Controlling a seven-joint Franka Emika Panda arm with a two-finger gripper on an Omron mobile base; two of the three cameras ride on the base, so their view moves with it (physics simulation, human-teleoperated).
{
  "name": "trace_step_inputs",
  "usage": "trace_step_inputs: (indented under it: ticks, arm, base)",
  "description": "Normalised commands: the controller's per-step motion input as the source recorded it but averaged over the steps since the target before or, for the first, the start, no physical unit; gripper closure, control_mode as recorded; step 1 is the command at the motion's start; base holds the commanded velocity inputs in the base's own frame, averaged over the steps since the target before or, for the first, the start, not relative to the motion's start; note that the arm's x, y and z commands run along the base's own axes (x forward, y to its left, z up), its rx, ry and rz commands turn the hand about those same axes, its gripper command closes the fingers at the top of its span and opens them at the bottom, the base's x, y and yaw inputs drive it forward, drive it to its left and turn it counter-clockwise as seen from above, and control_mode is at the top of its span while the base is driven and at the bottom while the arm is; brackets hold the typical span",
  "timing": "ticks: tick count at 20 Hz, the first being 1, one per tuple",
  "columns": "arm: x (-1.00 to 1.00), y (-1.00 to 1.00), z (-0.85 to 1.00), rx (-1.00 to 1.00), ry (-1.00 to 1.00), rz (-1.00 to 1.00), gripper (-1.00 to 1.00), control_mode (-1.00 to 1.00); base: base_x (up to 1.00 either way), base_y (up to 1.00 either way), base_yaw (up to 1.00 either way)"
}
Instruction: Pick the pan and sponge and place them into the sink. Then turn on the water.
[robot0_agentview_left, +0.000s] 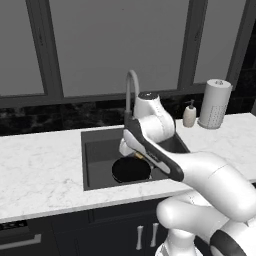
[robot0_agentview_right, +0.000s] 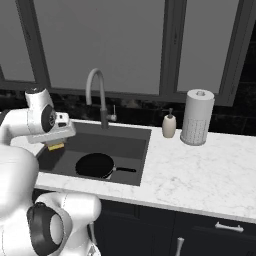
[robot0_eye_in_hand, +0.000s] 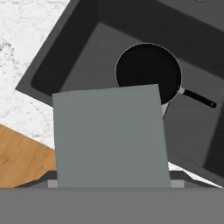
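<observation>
Gripper (robot0_agentview_right: 56, 144) hangs above the sink (robot0_agentview_right: 142, 145), over its left end as the right base view shows it, pinching the sponge (robot0_agentview_right: 56, 146) between its 2 fingers; the sponge's yellow-orange base peeks out under the hand, and in the hand view its grey top (robot0_eye_in_hand: 111, 138) fills the foreground. From the base, the white arm bends at the elbow and reaches forward over the basin, wrist pointing down. Inside the sink lies the pan (robot0_agentview_right: 95, 165), flat on the floor near the front wall, its handle (robot0_agentview_right: 125, 170) pointing toward the basin's right side. Behind the sink, the faucet (robot0_agentview_right: 96, 92) arches over the rear wall.
</observation>
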Motion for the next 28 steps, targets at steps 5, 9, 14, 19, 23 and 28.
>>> trace_step_inputs:
  ticks: [5, 9, 14, 19, 23, 28]
  arm:
    - [0.0, -1.0, 0.0, 0.01, 0.23, 0.0, 1.0, -1.0]
    - [0.05, -1.0, -0.09, 0.0, 0.12, 0.0, 1.0, -1.0]
    - [0.34, -0.9, -0.36, 0.0, 0.02, 0.0, 1.0, -1.0]
    - [0.6, -0.33, -0.72, -0.02, 0.0, 0.0, 1.0, -1.0]
    - [0.68, -0.02, -0.77, -0.03, 0.0, 0.0, 1.0, -1.0]
    - [0.67, -0.08, -0.49, 0.0, 0.02, 0.0, 1.0, -1.0]
  base:
    - [0.0, 0.0, 0.0]
    - [0.0, 0.0, 0.0]
    - [0.0, 0.0, 0.0]
    - [0.0, 0.0, 0.0]
    - [0.0, 0.0, 0.0]
    - [0.0, 0.0, 0.0]
